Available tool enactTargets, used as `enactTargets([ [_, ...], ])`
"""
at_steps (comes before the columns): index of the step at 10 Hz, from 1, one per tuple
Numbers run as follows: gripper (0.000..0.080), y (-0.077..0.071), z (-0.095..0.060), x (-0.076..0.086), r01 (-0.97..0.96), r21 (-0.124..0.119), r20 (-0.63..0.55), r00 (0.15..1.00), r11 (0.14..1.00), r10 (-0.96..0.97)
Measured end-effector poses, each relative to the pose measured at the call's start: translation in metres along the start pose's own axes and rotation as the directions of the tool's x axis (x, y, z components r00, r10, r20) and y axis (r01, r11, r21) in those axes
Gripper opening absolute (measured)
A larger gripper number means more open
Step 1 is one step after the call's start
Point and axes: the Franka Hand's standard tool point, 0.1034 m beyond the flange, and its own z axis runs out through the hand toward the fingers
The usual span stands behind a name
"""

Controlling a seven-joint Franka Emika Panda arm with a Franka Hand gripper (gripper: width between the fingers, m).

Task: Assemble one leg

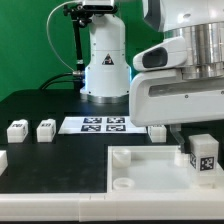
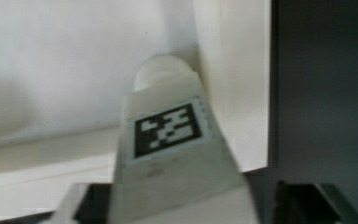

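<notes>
Not yet pinched by the gripper, jaws closing on it, the leg stands upright on a corner of the white tabletop, at the exterior view's right, seemingly lined up for its socket.

The marker board is laid flat on the black tabletop; a white socketed tray piece is noted beside it.

text: none readable | signs: black-and-white marker tags on leg, marker board
</notes>
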Motion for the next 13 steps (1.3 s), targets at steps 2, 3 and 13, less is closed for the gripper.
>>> enactTargets([
  [2, 0.0303, 0.003, 0.0, 0.001, -0.003, -0.003, -0.001, 1.0, 1.0, 0.003],
  [3, 0.0303, 0.003, 0.0, 0.001, -0.049, -0.004, -0.009, 0.999, 0.999, 0.049],
  [13, 0.0298, 0.016, -0.001, -0.004, -0.734, 0.05, -0.014, 0.678, 0.677, 0.735],
])
